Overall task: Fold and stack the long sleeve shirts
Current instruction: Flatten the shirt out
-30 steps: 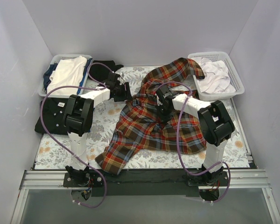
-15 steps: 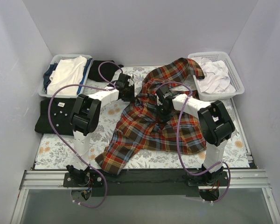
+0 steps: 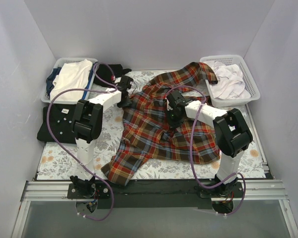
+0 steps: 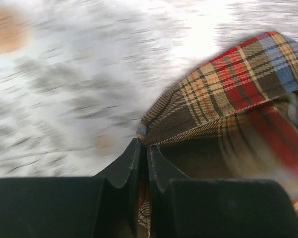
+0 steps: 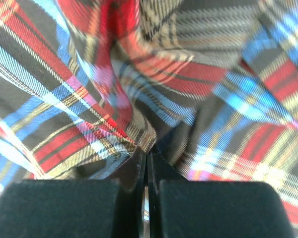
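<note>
A robot lab booth: plain white walls (image 3: 149, 29), aluminium frame rail (image 3: 44, 190).

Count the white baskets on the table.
2. The left basket, at the far left corner, holds white and blue cloth; the right basket, at the far right corner, holds white cloth. None seems hidden.

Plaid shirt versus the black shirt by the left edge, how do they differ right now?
The plaid shirt is red tartan; the black shirt is plain. The plaid shirt sprawls rumpled across the middle; the black shirt lies in a compact flat block. The left gripper and right gripper are both shut on the plaid shirt; neither touches the black shirt. Both rest on the floral table.
</note>
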Robot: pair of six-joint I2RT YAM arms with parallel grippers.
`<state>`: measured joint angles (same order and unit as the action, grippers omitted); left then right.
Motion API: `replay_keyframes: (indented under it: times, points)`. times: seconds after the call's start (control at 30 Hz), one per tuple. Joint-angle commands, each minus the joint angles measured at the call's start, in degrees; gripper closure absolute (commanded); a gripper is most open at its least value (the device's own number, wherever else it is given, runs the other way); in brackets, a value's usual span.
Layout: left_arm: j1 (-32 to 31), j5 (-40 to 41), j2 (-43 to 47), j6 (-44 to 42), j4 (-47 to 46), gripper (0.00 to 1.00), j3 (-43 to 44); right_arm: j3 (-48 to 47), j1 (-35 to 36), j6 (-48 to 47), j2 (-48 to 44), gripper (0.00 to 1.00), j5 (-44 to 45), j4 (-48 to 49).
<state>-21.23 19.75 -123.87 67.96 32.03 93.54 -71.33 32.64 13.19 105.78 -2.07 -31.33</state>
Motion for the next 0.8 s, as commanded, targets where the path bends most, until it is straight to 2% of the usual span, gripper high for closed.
replay_keyframes:
  times: [0.0, 0.07, 0.1, 0.2, 0.37, 0.5, 0.67, 0.77]
  points:
    - [5.93, 11.79, 10.31, 4.63, 4.97, 1.00, -8.35, -2.05, -0.30, -1.59, -0.92, 0.85, -2.67, -0.66]
    - [7.60, 12.07, 14.18, 5.07, 4.62, 1.00, -13.00, -3.28, -0.30, -1.94, -1.01, 0.66, -2.77, -0.57]
    - [7.96, 12.07, 15.23, 5.07, 4.36, 1.00, -14.33, -4.59, -0.30, -2.11, -1.53, 0.54, -2.07, -0.57]
    - [8.93, 13.29, 17.44, 5.33, 4.27, 1.00, -17.24, -7.49, -1.08, -1.33, -2.67, 0.39, 1.34, -0.66]
    - [11.73, 14.88, 17.17, 6.92, 6.47, 1.00, -17.25, -11.81, -7.49, 2.62, -2.42, 0.36, 7.69, -1.10]
    - [14.46, 13.83, 17.00, 6.83, 6.55, 1.00, -16.72, -16.81, -15.75, 5.44, 2.31, 0.36, 9.71, -3.20]
    - [16.66, 12.69, 16.65, 6.66, 6.38, 1.00, -15.67, -28.74, -18.05, 4.12, 9.70, 0.36, 12.88, -9.25]
    - [17.10, 11.81, 16.38, 6.04, 6.03, 1.00, -15.23, -31.15, -18.14, 4.21, 12.87, 0.35, 11.83, -11.03]
